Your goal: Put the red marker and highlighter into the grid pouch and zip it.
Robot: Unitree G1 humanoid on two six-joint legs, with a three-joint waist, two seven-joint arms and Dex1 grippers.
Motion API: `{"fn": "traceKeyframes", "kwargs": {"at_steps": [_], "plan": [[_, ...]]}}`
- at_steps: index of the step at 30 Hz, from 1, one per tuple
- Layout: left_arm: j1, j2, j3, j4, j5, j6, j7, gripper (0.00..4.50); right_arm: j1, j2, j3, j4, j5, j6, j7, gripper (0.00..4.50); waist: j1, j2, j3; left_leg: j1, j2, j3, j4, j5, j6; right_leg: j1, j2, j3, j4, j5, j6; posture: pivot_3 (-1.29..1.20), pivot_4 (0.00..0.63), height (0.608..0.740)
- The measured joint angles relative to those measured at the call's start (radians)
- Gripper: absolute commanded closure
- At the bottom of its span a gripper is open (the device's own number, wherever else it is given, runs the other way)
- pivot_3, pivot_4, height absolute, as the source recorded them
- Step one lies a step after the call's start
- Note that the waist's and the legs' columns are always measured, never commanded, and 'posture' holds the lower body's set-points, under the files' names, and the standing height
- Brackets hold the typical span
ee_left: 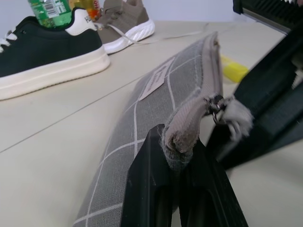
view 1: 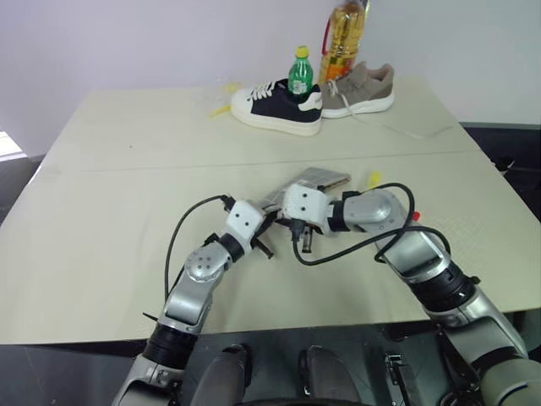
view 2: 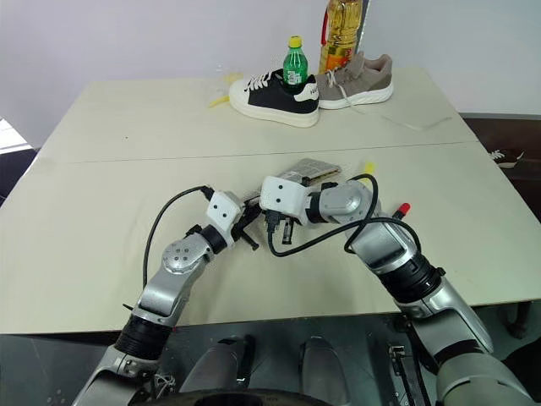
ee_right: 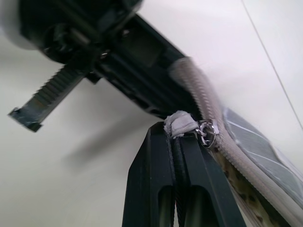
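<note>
The grid pouch (view 1: 325, 178), grey with white grid lines and a white label, lies in the middle of the table with its near end lifted. My left gripper (ee_left: 176, 144) is shut on the fabric end of the pouch's zipper edge (ee_left: 189, 127). My right gripper (ee_right: 174, 132) is shut on the grey zipper pull tab (ee_right: 179, 124), right beside the left fingers. The zipper's metal slider (ee_right: 208, 133) sits at that near end. The yellow highlighter (view 1: 374, 178) lies on the table just right of the pouch. The red marker's red cap (view 1: 414, 216) peeks out beside my right forearm; its body is hidden.
At the table's far side stand a dark sneaker (view 1: 275, 106) holding a green bottle (view 1: 300, 74), a beige sneaker (view 1: 359, 89) and an oil bottle (view 1: 345, 38). A yellow scrap (view 1: 221, 108) lies left of the shoes. Black cables loop off both wrists.
</note>
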Motion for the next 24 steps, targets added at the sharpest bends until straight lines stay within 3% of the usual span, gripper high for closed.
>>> {"fn": "traceKeyframes", "kwargs": {"at_steps": [3,4,6,10,15,18,19,24], "plan": [[0.001,-0.006,0.001,0.006,0.002,-0.006,0.007,4.50,0.008,-0.011,-0.002,-0.017,0.003,-0.011,0.013,4.43,-0.001,0.000,0.000,0.000,0.000,0.000,0.000,0.000,0.000,0.000,0.000,0.000,0.000,0.000,0.000,0.00,0.150,0.734],[0.002,-0.009,0.002,0.006,0.002,-0.007,0.014,4.50,0.009,-0.011,-0.006,-0.019,0.007,-0.011,0.019,4.19,-0.001,0.000,0.000,0.000,0.000,0.000,0.000,0.000,0.000,0.000,0.000,0.000,0.000,0.000,0.000,0.00,0.150,0.734],[0.003,-0.014,0.009,0.006,0.003,-0.008,0.034,4.50,0.011,-0.011,-0.023,-0.031,0.039,-0.007,0.039,3.51,-0.001,0.000,0.000,0.000,0.000,0.000,0.000,0.000,0.000,0.000,0.000,0.000,0.000,0.000,0.000,0.00,0.150,0.734],[0.020,-0.008,0.028,-0.012,0.003,-0.009,0.068,4.50,0.015,-0.011,-0.111,-0.050,0.128,0.026,0.054,1.54,0.000,0.000,0.000,0.000,0.000,0.000,0.000,0.000,0.000,0.000,0.000,0.000,0.000,0.000,0.000,0.00,0.150,0.734],[0.055,0.046,0.074,-0.060,0.006,-0.010,0.093,4.50,0.031,-0.095,-0.282,-0.012,0.195,0.112,0.023,1.54,0.007,-0.001,0.000,0.000,0.000,0.000,0.000,0.000,0.000,0.001,0.000,0.000,0.000,0.000,0.000,0.00,0.150,0.734],[0.076,0.090,0.086,-0.087,0.017,-0.014,0.089,4.50,0.005,-0.071,-0.366,0.161,0.191,0.192,-0.107,0.65,0.007,-0.001,0.000,0.000,0.000,0.001,0.001,0.000,0.000,0.000,0.000,0.000,0.000,0.001,-0.001,0.00,0.150,0.734],[0.087,0.101,0.087,-0.096,0.018,-0.015,0.085,4.50,-0.008,-0.061,-0.400,0.228,0.188,0.222,-0.157,0.15,0.010,-0.001,0.000,0.000,0.000,0.001,0.001,0.000,0.000,0.000,-0.001,0.001,0.000,0.001,-0.001,0.00,0.150,0.734],[0.097,0.118,0.096,-0.100,0.014,-0.017,0.070,4.50,-0.052,0.029,-0.488,0.430,0.144,0.269,-0.414,0.06,0.016,-0.001,0.000,0.000,0.000,0.002,0.000,0.000,0.000,-0.001,-0.001,0.002,0.000,0.001,-0.001,0.00,0.150,0.734]]}}
